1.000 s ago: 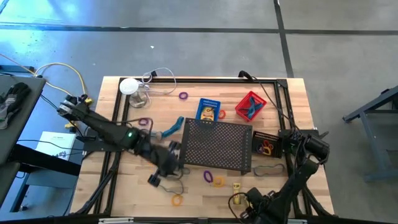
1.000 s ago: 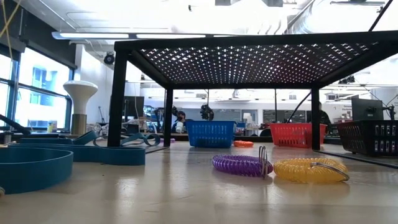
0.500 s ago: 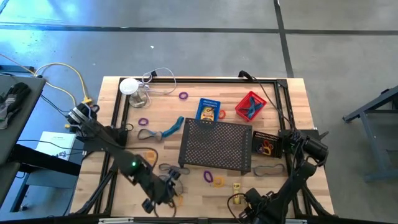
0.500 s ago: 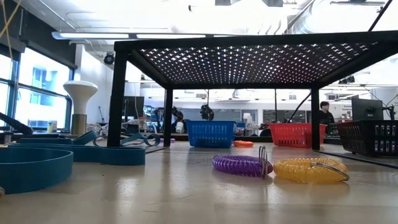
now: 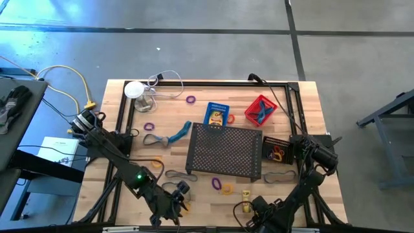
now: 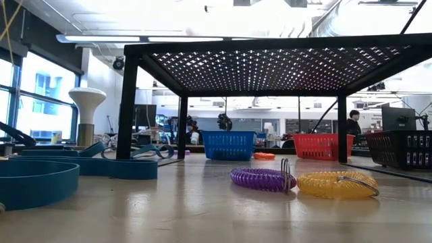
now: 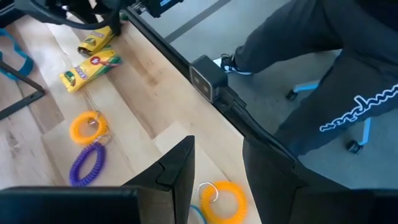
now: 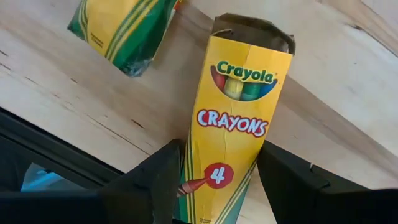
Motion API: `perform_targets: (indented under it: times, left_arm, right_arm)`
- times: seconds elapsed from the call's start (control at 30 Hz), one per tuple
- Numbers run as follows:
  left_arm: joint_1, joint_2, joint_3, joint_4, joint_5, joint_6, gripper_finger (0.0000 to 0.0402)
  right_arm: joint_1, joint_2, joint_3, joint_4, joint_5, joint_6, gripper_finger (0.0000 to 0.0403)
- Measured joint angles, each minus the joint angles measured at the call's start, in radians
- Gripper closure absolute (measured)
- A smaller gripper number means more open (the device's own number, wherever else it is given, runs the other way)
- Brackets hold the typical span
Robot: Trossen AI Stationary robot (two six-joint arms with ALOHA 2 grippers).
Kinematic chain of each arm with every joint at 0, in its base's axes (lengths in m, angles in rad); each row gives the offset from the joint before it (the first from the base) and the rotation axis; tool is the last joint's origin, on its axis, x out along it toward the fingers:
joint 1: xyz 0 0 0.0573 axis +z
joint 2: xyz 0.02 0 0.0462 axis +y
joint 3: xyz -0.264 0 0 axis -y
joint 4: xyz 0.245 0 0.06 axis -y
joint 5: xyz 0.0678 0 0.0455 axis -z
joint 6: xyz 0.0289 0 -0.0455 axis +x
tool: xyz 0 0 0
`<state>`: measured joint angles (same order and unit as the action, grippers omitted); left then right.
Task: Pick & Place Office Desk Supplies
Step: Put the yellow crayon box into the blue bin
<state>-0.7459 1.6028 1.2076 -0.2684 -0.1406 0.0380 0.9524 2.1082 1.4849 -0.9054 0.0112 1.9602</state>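
right jaws (image 8: pixel 214 180) are just closing on a crayola crayons box (image 8: pixel 233 118) at the bench's near edge. left jaws (image 7: pixel 217 180) stand spread above an orange coil ring (image 7: pixel 222 200).

Grey concrete floor (image 5: pixel 194 45); bright windows (image 6: pixel 40 101)

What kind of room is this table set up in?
Probably an open lab or workshop: bare concrete floor around the wooden table, ceiling strip lights overhead, and workbenches with equipment behind, where a person stands.
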Motion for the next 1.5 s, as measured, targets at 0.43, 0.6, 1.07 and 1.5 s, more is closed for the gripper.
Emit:
perform_targets:
  times: [0.43, 0.6, 1.07, 1.5]
  left_arm:
    - [0.011, 0.045, 0.000, 0.004, -0.068, 0.066, 0.0272]
    - [0.011, 0.095, 0.000, 0.010, -0.215, 0.154, 0.0272]
    - [0.000, 0.270, 0.000, 0.368, -0.544, 0.661, 0.0272]
    - [0.082, 0.311, 0.000, 0.664, -0.507, 0.948, 0.0272]
  right_arm:
    - [0.003, -0.018, -0.004, 0.008, -0.006, -0.055, 0.0278]
    - [0.003, -0.052, -0.005, 0.017, -0.002, -0.072, 0.0285]
    - [-0.024, -0.180, -0.004, 0.031, 0.021, -0.158, 0.0293]
    - [-0.147, -0.249, -0.003, 0.031, 0.023, -0.397, 0.0293]
